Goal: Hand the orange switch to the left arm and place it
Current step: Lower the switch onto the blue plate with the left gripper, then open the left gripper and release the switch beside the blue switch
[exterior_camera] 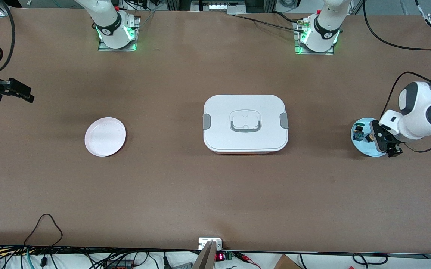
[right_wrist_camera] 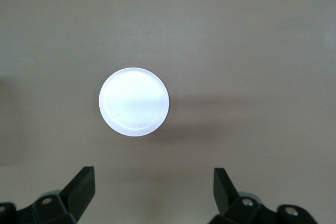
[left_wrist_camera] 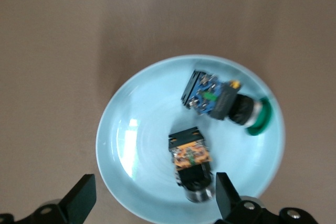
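The orange switch (left_wrist_camera: 191, 162) lies on its side in a light blue plate (left_wrist_camera: 136, 145), beside a blue-and-green switch (left_wrist_camera: 220, 99). In the front view the orange switch (exterior_camera: 369, 138) is partly hidden by the left hand. My left gripper (left_wrist_camera: 152, 199) is open just above the plate, with one fingertip (left_wrist_camera: 224, 192) close beside the switch; in the front view the left gripper (exterior_camera: 385, 145) is over the plate's edge. My right gripper (right_wrist_camera: 152, 192) is open and empty, high in the air at the right arm's end of the table (exterior_camera: 21, 92). The white box (exterior_camera: 245, 123) stands at mid-table.
A small pinkish-white plate (exterior_camera: 105, 136) lies empty toward the right arm's end; the right wrist view shows it (right_wrist_camera: 134, 101) from high above. The blue plate (exterior_camera: 361, 144) lies toward the left arm's end. Cables run along the table's near edge.
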`<act>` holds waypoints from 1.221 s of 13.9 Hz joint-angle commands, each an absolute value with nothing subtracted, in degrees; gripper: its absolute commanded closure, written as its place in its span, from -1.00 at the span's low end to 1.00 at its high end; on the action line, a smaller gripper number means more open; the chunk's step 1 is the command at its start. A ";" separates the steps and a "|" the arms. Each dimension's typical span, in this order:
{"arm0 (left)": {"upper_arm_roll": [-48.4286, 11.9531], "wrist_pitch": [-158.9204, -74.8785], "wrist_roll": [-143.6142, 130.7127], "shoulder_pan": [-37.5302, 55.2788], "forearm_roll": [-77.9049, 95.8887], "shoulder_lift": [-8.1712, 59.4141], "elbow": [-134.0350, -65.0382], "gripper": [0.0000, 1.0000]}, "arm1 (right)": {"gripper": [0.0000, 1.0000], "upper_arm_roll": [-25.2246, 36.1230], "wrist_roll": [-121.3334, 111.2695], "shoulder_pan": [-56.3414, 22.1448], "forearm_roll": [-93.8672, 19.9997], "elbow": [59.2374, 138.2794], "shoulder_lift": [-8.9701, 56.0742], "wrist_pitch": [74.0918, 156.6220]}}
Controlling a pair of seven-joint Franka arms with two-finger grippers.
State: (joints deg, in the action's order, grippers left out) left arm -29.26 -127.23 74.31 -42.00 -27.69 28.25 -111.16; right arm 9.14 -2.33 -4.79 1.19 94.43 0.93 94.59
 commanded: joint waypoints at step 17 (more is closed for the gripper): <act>-28.80 -74.42 10.47 -20.26 -12.41 21.20 -73.21 -1.00 | -1.00 9.05 -2.72 -5.10 0.79 92.37 0.79 91.06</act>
State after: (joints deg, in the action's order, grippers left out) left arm -37.61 -73.02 11.94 -27.59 -14.39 25.22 -74.19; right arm 9.03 -2.49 -4.92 1.16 93.62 0.87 92.48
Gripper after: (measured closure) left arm 0.000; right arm 0.000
